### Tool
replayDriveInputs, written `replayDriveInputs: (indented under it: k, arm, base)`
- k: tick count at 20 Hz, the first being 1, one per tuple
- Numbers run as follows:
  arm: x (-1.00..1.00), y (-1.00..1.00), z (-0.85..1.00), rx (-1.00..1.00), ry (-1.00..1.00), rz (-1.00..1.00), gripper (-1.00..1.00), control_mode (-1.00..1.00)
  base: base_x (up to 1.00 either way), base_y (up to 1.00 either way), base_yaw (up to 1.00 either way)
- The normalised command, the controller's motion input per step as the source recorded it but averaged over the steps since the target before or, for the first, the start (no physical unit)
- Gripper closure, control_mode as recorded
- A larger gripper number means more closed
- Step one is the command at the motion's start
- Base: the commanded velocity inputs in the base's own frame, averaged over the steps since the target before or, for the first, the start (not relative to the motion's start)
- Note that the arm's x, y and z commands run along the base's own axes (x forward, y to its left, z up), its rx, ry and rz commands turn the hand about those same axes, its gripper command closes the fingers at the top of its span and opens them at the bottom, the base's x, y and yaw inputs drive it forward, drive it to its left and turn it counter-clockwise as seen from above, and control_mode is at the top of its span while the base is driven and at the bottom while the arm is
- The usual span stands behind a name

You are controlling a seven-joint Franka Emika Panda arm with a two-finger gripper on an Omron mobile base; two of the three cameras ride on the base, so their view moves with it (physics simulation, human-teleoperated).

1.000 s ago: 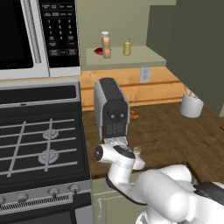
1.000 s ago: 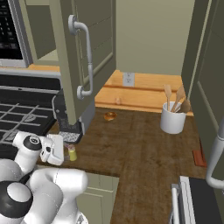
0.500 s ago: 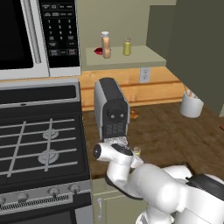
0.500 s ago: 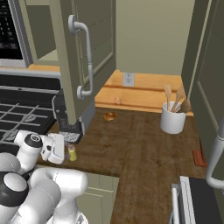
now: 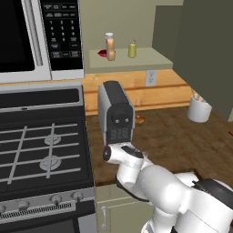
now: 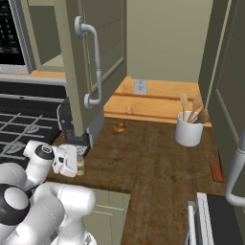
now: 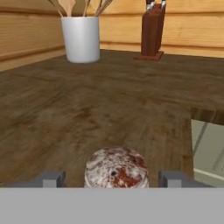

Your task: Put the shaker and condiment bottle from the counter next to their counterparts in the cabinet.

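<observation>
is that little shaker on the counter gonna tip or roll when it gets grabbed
The shaker looks short and squat, so probably stable upright. Being round, it would likely roll if knocked over. It stands near the counter edge, so a sideways nudge is risky.

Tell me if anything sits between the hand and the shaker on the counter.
Nothing visible does. In the hand view the shaker stands directly between the two fingertips of the hand, with bare counter beyond it.

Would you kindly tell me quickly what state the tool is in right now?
Tool: jaws apart on either side of the shaker on the counter; a firm grip on it cannot be told.
</observation>
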Motion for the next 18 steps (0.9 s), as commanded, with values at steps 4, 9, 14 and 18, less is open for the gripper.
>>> replayDriveInputs:
  k: [4,9,14,18]
  arm:
    - [0.1,-0.12,0.04,0.0,0.0,0.0,1.0,-1.0]
    - [-0.26,-0.02,0.52,0.0,-0.06,0.07,1.0,-1.0]
    - [-0.31,0.0,0.76,-0.03,-0.02,0.08,1.0,-1.0]
    - [-0.06,0.0,0.83,-0.07,-0.15,0.08,1.0,-1.0]
  base:
    - [0.0,0.0,0.0]
    - [0.0,0.0,0.0]
    - [0.0,0.0,0.0]
    - [0.0,0.0,0.0]
